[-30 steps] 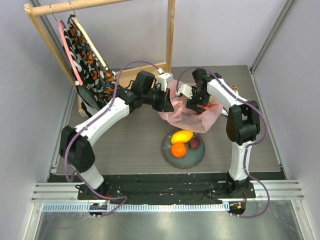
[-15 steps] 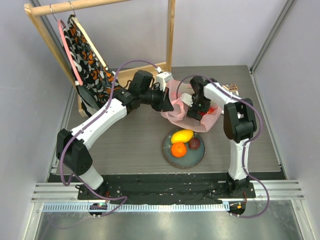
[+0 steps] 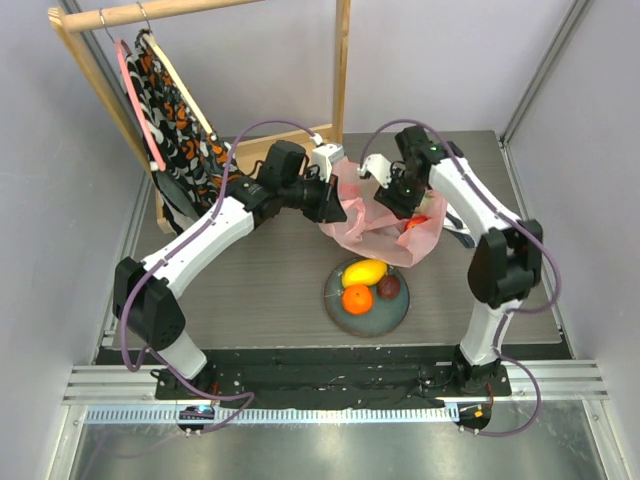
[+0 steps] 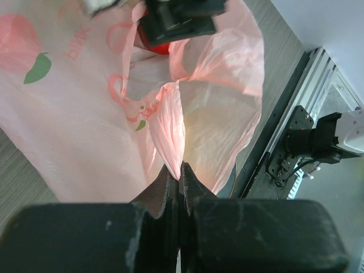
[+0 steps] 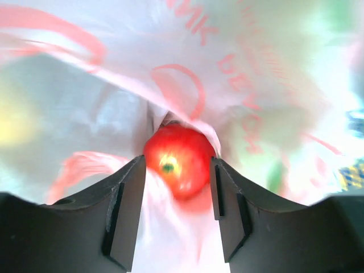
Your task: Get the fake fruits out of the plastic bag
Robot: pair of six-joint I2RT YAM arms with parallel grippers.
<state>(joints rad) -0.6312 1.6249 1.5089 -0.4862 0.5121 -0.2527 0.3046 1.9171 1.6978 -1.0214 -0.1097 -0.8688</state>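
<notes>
- Fake fruits are split between two places: a mango (image 3: pixel 365 271), an orange (image 3: pixel 357 298) and a dark purple fruit (image 3: pixel 389 287) lie on the plate (image 3: pixel 372 322), while a red apple (image 5: pixel 179 160) is inside the plastic bag (image 3: pixel 385 235).
- That bag sits crumpled on the table (image 3: pixel 270 290), just beyond the plate, with its mouth facing up.
- The left fingers (image 4: pixel 162 196) are clenched on a thin fold of the bag's pink film. Judging from the taut ridge running up from them, this pinch anchors the bag and holds its mouth open so that it cannot lift with the fruit.
- The right fingers (image 5: pixel 128 199) are part open around the red apple, one on each side, with bag film crowding all around.
- The left arm stretches diagonally from its base to the bag's left edge, with the forearm low and the wrist level.
- The right arm arches high at the elbow, and its wrist is tipped down into the bag's opening from the far side.
- As I judge it, the apple needs a straight lift clear of the film, then a carry to the plate.
</notes>
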